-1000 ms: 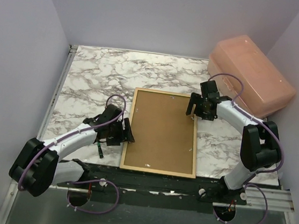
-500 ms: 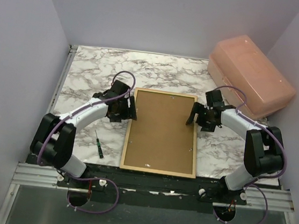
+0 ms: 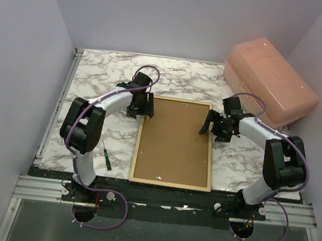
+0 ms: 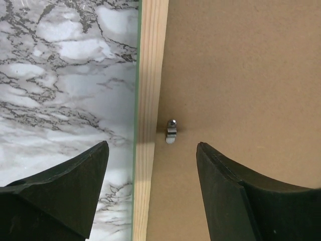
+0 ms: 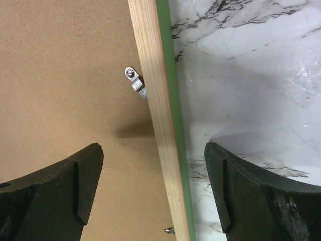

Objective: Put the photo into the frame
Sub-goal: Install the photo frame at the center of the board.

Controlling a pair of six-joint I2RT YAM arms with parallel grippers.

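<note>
The frame (image 3: 169, 184) lies face down on the marble table, pale wood rails up, with a brown backing board (image 3: 175, 139) filling it. The photo is hidden. My left gripper (image 3: 140, 111) hovers at the frame's far left corner. In the left wrist view it (image 4: 152, 150) is open, straddling the left rail (image 4: 149, 100) just short of a small metal clip (image 4: 171, 131). My right gripper (image 3: 209, 128) is over the right rail's far part. In the right wrist view it (image 5: 153, 150) is open across the rail (image 5: 155, 100), whose green edge shows, near another clip (image 5: 135, 80). Nothing is held.
A small green-handled screwdriver (image 3: 106, 156) lies on the table left of the frame. A large pink plastic box (image 3: 270, 80) stands at the back right, close behind the right arm. Purple walls enclose the table on three sides.
My left arm swung from beside the frame's near left side up to its far left corner, uncovering the screwdriver. The right gripper shifted slightly toward me along the right rail.
</note>
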